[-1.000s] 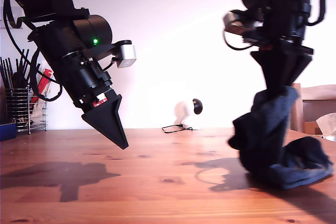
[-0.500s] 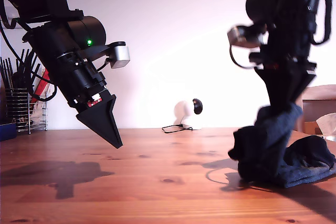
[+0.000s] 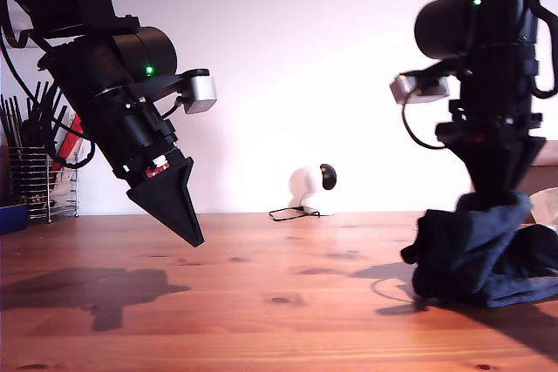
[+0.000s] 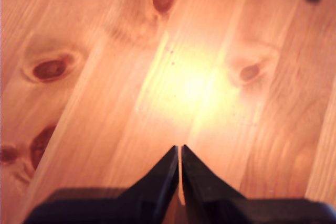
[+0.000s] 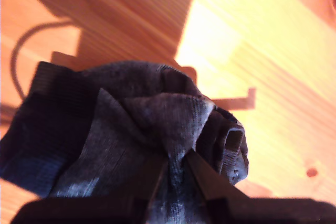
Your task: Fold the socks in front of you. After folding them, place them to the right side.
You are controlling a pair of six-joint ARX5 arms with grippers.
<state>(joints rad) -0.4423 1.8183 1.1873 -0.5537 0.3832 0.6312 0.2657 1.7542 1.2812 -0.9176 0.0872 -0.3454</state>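
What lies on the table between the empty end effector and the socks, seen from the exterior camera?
A small white device with a black part and a cable sits at the back of the table between my first end effector and the socks; the exterior view shows shadows there too.

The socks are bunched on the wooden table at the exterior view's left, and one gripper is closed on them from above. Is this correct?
Not quite: the side is wrong. The socks lie bunched on the wooden table at the exterior view's right, as the exterior view shows. The rest holds: my second gripper is closed on them from above.
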